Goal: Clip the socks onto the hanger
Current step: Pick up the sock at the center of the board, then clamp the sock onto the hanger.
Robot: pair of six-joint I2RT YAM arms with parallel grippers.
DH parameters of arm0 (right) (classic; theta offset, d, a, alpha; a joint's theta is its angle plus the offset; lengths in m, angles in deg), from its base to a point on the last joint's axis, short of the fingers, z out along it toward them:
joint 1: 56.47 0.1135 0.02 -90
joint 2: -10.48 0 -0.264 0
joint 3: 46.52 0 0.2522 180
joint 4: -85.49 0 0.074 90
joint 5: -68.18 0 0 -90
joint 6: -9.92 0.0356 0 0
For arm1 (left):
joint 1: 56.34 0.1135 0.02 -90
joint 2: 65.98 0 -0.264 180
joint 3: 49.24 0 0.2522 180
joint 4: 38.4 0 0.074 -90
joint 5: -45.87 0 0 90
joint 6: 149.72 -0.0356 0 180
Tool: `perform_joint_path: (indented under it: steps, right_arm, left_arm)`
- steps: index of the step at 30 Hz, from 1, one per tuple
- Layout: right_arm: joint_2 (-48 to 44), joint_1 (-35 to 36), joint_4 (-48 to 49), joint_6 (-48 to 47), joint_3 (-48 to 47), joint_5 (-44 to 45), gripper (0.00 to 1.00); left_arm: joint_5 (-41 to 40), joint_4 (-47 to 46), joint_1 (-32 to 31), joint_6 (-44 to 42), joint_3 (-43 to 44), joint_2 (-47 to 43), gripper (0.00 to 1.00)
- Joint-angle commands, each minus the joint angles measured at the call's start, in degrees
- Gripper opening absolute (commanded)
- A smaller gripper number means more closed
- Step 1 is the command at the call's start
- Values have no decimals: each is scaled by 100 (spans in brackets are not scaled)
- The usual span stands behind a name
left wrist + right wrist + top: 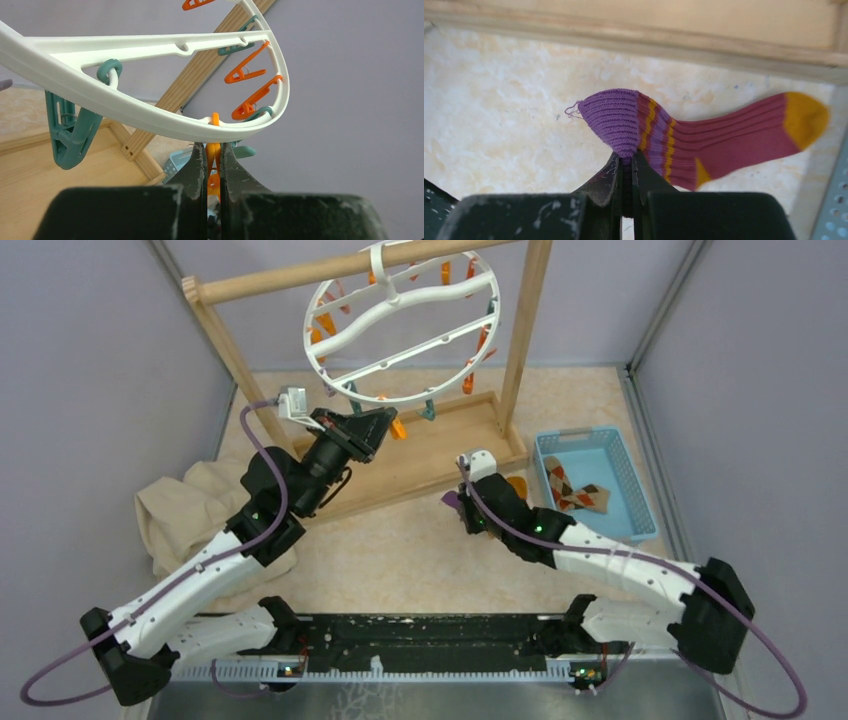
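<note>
My right gripper [626, 161] is pinched tight on the ribbed purple cuff of the maroon sock [729, 142]. The knit hangs toward 3 o'clock above the table [499, 125], a speckled cream surface, and it has mustard-orange stripes, heel and toe.

My left gripper [213, 147] is squeezed onto a thin orange clip [215, 119] hanging from the lowest curve of the hanger [100, 97], a smooth white plastic ring. A chunky teal clip [70, 135] dangles at 9 o'clock of that.

Only the overhead view shows the patterned brown sock [572, 492]. It lies in a perforated blue basket [625, 475] at 3 o'clock of my right gripper. That view also shows the crumpled beige cloth [180, 510] at 9 o'clock and the pale wooden stand [430, 460] from which the hanger hangs. Plain grey-lavender walls close in the table.
</note>
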Motion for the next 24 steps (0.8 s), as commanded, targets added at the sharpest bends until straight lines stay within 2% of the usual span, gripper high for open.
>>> perform_joint_path:
  steps: [1, 6, 13, 18, 24]
  right_arm:
    - [-885, -117, 184, -301, -202, 411, 0]
    - [-1390, -109, 705, -646, -306, 464, 0]
    - [-956, 195, 1640, -987, -904, 705, 0]
    - [-542, 416, 1787, -1398, -1517, 813, 0]
    - [-644, 450, 1723, -1432, -1763, 475, 0]
  left_arm:
    - [410, 457, -48, 95, -71, 106, 0]
    - [524, 363, -49, 169, -49, 225, 0]
    - [735, 177, -45, 273, 30, 438, 0]
    - [776, 220, -44, 128, 202, 580, 0]
    - [583, 236, -44, -25, 258, 618, 0]
